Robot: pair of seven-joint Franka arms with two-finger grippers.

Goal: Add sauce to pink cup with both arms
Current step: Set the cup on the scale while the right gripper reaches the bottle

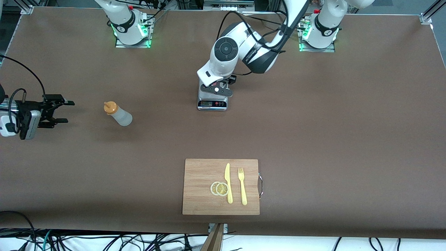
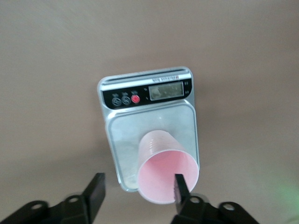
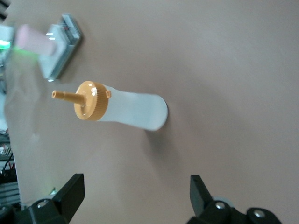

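Small pale pink plastic cup stood on the silver digital kitchen scale, ready for weighing sauce; left gripper hovered over it, fingers spread. Front view: arm hid the cup. Frosted-white squeeze bottle with orange nozzle cap stood upright at the scale's 9 o'clock. Right gripper, spread wide, faced it.

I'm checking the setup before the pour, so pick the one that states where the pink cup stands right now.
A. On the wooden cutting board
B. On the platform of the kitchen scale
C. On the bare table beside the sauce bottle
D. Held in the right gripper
B: the left wrist view shows the pink cup upright on the kitchen scale, with the open left gripper above it and nothing gripped.
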